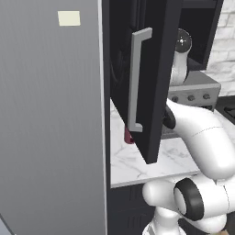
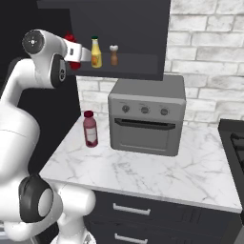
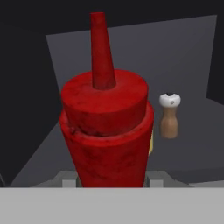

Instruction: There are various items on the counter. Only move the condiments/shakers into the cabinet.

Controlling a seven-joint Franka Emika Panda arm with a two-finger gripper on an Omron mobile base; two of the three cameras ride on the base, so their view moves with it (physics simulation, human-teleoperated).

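Ketchup-style squeeze bottle (image 3: 107, 131), red with a tapering nozzle and a stepped round cap, sits between the gripper (image 3: 109, 181) fingers, which are drawn in narrow against its sides and grasp it low on the body, so it stays upright with the nozzle clear. In the right base view the arm reaches up to the open cabinet (image 2: 119, 66), holding that red bottle (image 2: 71, 50) at the shelf's left end, just left of a yellow bottle (image 2: 96, 53) with a green cap; a small brown shaker (image 2: 114, 55) with a white top stands to the right of the yellow one. These two appear already shelved, so my judgement is that the red bottle is the third condiment, being carried in to stand beside them before release. Below the cabinet, on the white marble counter (image 2: 157, 174) with faint grey veins, a dark red drink bottle (image 2: 90, 127) with a pale label stands just left of a boxy grey toaster oven (image 2: 145, 116) with three knobs; it looks more like a beverage than a condiment, so it probably belongs where it is. From the left base view the flat black cabinet door (image 1: 151, 82) hangs open with its long grey bar handle (image 1: 136, 80), swung aside to give the arm room.
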